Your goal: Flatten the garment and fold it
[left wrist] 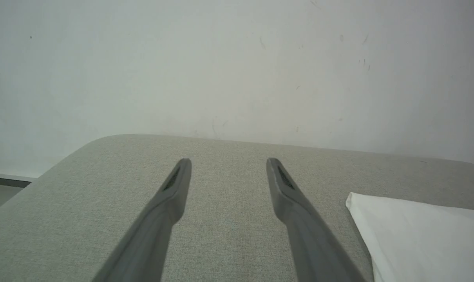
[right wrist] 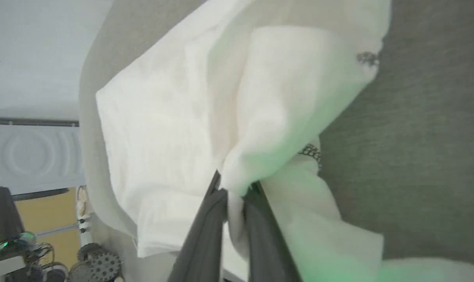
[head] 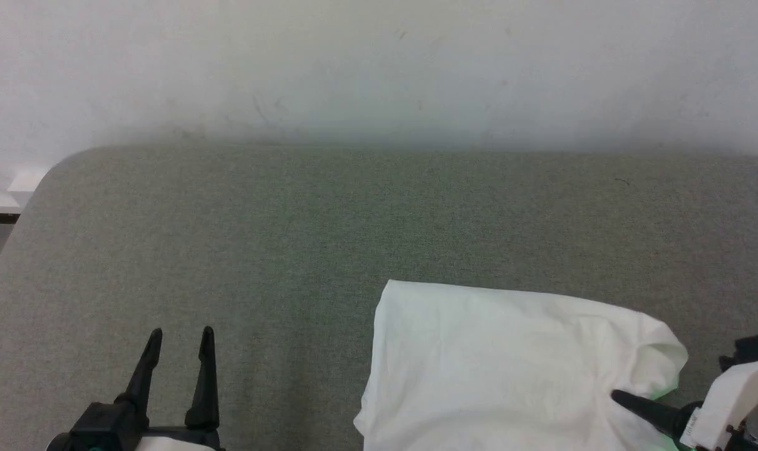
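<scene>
**Head view.** The garment point(head: 498, 363) lies on the grey worktop point(head: 291, 238), at the lower right and running off the bottom edge. The part in view spreads mostly side to side, with a straight left border and a rumpled, rolled-over right end. The right end effector point(head: 623, 398) comes in from the lower right, its dark fingers pressed together and their tip at that rolled end. The left end effector point(head: 181, 332) stands at the lower left over bare worktop, its fingers spread and holding nothing. The cloth is well apart from it, off to its right.

**Left wrist view.** The left end effector point(left wrist: 228, 162) points toward the wall point(left wrist: 237, 58) with an open gap between its fingers. A white corner of the garment point(left wrist: 417, 235) lies to the right, beside the right finger and not between the two.

**Right wrist view.** The right end effector point(right wrist: 235, 190) is clenched on a bunched fold of the garment point(right wrist: 162, 117), near a run of grey seam stitching point(right wrist: 311, 150). This frame is blurred, so it may be pinching one layer or several.

The coming move turns on the right arm being the one at the cloth. The held end probably has to be drawn rightward, away from the straight left border, to flatten the roll.
</scene>
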Robot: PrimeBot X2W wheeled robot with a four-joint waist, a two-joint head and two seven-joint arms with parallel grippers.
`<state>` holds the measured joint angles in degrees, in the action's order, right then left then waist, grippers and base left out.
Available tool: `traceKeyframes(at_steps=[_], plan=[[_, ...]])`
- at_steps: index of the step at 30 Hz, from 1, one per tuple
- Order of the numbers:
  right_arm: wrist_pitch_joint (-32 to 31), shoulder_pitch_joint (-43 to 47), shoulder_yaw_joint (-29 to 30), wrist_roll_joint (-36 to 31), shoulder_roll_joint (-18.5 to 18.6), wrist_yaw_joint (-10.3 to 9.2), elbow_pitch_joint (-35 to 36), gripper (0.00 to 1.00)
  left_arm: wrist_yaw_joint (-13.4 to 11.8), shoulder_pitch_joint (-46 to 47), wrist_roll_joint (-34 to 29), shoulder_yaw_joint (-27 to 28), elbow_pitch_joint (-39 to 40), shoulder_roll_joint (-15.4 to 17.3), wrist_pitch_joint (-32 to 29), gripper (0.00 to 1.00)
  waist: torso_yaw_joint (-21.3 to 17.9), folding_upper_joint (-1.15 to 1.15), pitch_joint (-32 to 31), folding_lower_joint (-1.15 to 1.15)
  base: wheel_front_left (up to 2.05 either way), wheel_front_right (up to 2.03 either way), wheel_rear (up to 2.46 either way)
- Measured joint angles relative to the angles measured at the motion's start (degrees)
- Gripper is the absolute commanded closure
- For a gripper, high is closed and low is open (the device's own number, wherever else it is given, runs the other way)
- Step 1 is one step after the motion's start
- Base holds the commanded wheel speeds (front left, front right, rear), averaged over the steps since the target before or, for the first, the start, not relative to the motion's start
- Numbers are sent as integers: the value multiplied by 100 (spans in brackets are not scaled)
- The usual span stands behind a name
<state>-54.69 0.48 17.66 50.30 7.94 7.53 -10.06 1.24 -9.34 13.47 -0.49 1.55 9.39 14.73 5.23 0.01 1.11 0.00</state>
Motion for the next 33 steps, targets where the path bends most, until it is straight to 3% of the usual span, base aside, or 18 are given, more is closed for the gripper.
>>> traceKeyframes(at_steps=[5, 9, 14, 17, 21, 23, 24, 29, 33], plan=[[-749, -37, -119, 1381, -419, 0, 389, 100, 22, 2, -54, -25, -49, 1, 0, 0, 58, 0, -10, 0, 0, 0, 0], [-712, -145, -636, 2036, -460, 0, 471, 100, 22, 12, -57, -51, -70, 2, 0, 0, 116, 0, 7, 0, 0, 0, 0], [224, -460, -1871, 2458, -476, 0, 204, 100, 24, 81, -58, -103, -97, 1, 0, 0, 201, 0, 66, 0, 0, 0, 0], [867, -724, -2604, 2393, -487, 0, -148, 100, 59, 193, -59, -143, -125, -2, 0, 0, 275, 0, 115, 0, 0, 0, 0], [1985, -1104, -3194, 1791, -503, -1, -783, 100, 75, 302, -76, -190, -168, -30, 0, 0, 406, 0, 180, 0, 0, 0, 0], [2308, -1282, -3454, 1855, -479, -1, -1080, 52, 80, 342, -76, -186, -196, -45, 0, 0, 459, 0, 230, 0, 0, 0, 0], [2435, -1357, -3586, 1848, -482, -1, -1223, 0, 81, 365, -76, -186, -204, -56, 0, 0, 482, 0, 255, 1, 0, 0, 0], [2853, -1700, -4102, 1553, -481, -1, -1470, 0, 116, 405, -76, -146, -245, -115, 0, 0, 533, 0, 356, 1, 0, 0, 0], [3085, -1878, -4686, 1081, -140, -1, -943, 0, 116, 404, -91, -87, -266, -145, 0, 0, 466, 0, 336, 0, 0, 0, 0]])
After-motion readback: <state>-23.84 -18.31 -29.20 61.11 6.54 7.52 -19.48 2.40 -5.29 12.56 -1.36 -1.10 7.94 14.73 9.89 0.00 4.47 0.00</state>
